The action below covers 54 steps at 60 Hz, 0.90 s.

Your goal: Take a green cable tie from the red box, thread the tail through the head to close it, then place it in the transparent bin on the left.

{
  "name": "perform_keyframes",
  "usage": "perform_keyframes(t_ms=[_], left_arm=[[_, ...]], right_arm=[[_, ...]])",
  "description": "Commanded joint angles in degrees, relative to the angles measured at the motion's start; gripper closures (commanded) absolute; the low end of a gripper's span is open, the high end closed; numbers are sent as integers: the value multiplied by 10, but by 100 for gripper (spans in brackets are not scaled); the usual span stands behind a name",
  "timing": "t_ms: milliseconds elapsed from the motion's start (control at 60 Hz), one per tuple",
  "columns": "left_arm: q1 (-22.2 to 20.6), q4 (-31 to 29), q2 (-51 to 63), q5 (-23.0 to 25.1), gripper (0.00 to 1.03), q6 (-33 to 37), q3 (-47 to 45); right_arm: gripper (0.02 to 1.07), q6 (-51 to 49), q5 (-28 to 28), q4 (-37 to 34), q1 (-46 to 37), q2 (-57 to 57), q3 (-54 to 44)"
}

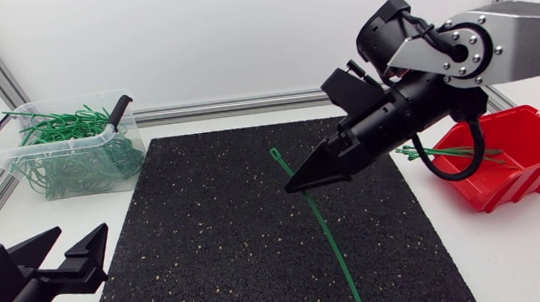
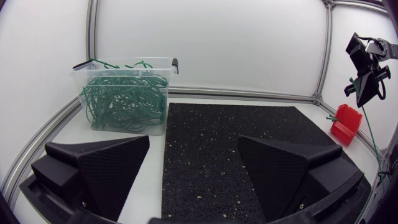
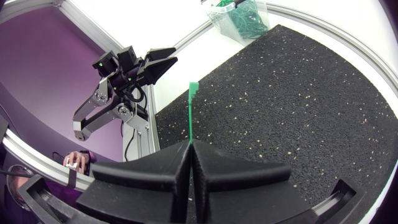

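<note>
So the right gripper (image 3: pixel 189 146) has its fingers pressed together on the green cable tie (image 3: pixel 191 109), pinching it flat from both sides. A short stretch with the little square head (image 3: pixel 193 87) pokes out ahead of the fingertips. The long tail (image 1: pixel 336 255) trails off behind and below them over the black mat (image 1: pixel 211 258) (can't tell if its end touches down).

My read on handling: it's a thin plastic strip, near weightless, springy rather than floppy, and smooth enough to twist or slide in a pinch. Gripping near the head looks sensible, since that keeps the slot steady. The left fingers would want to catch the tail close to its tip, otherwise it'll bow away when aimed at the slot. The mat looks rubbery, coarse and speckled, so a dropped tie shouldn't skate far.

Further out, the left gripper (image 1: pixel 80 239) sits well apart from the right fingers, off the mat's edge. Its broad wedge fingers are spread wide with nothing between them, and their inner faces look finely textured. Ahead of the left fingers is the transparent bin (image 2: pixel 118 65), thin clear plastic stuffed with looped green ties (image 2: pixel 124 99). The red box (image 1: pixel 527 159) is behind the right fingers on the white worktop (image 1: pixel 522 255). It's open-fronted, with a few spare ties (image 1: pixel 441 151) sticking out.
</note>
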Motion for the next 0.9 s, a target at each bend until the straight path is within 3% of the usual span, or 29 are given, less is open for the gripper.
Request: perform_keyframes(t_ms=[0, 183, 400, 467, 550, 667, 883], left_arm=[[28, 16, 52, 44, 4, -22, 61], [87, 22, 184, 177, 4, -45, 147], [80, 20, 293, 280, 4, -47, 227], [66, 14, 326, 329, 4, -46, 253], [48, 13, 362, 358, 4, -46, 276], [-10, -1, 403, 381, 4, -47, 304], [-91, 76, 423, 412, 4, -44, 313]], right_arm=[[101, 64, -14, 41, 14, -3, -34], [101, 122, -24, 125, 27, -16, -63], [101, 149, -35, 189, 28, -11, -80], [101, 169, -47, 220, 23, -6, -84], [101, 202, -58, 266, 21, -3, -93], [101, 230, -59, 311, 22, 2, -101], [101, 288, -60, 407, 29, 13, -128]])
